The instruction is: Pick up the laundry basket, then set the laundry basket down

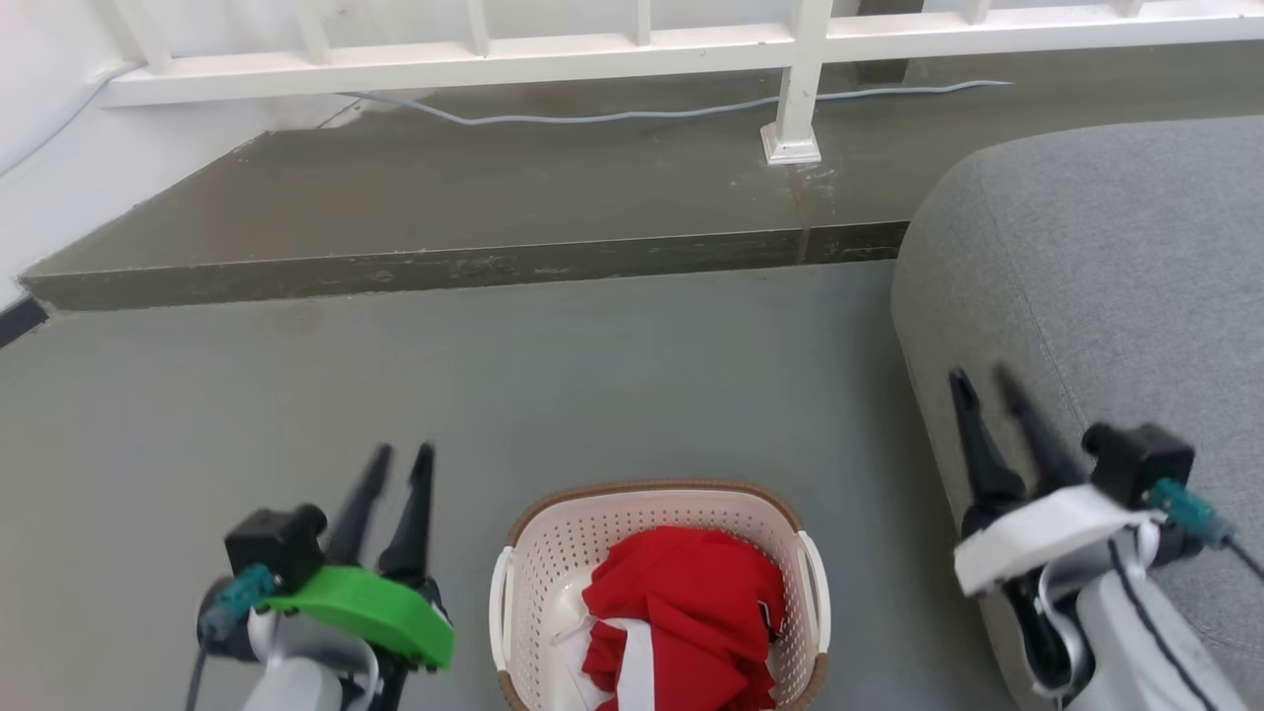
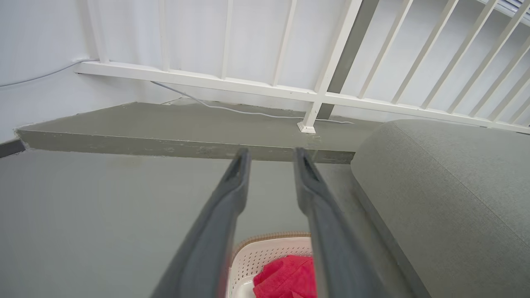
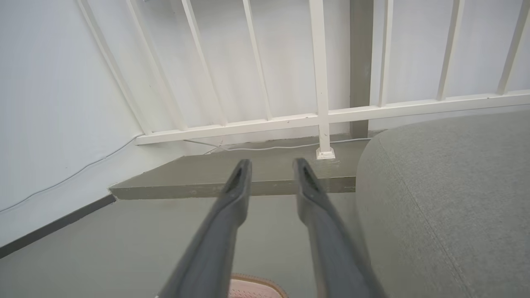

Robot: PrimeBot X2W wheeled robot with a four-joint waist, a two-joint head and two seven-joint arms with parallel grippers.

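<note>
Cream perforated laundry basket point(image 1: 563, 553) (brown woven rim, white loop handles) holding red cloth point(image 1: 681, 592). Both the left claw point(image 1: 403, 452) and right claw point(image 1: 983, 375) stand parted, empty.

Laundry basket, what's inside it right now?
A bunched red garment with white panels fills most of the laundry basket. Anything beneath the cloth is covered, and the basket's near end is cut off.

The left hand point(image 1: 403, 456) is hovering at the lower left of the head view, its two dark fingers pointing up and slightly right, parted by a narrow gap and gripping nothing. A green cover point(image 1: 365, 607) is sitting over its wrist. The right hand point(image 1: 983, 380) is hanging at the lower right, fingers leaning up and left, likewise parted and empty, a white cover point(image 1: 1047, 533) capping its wrist.
</note>
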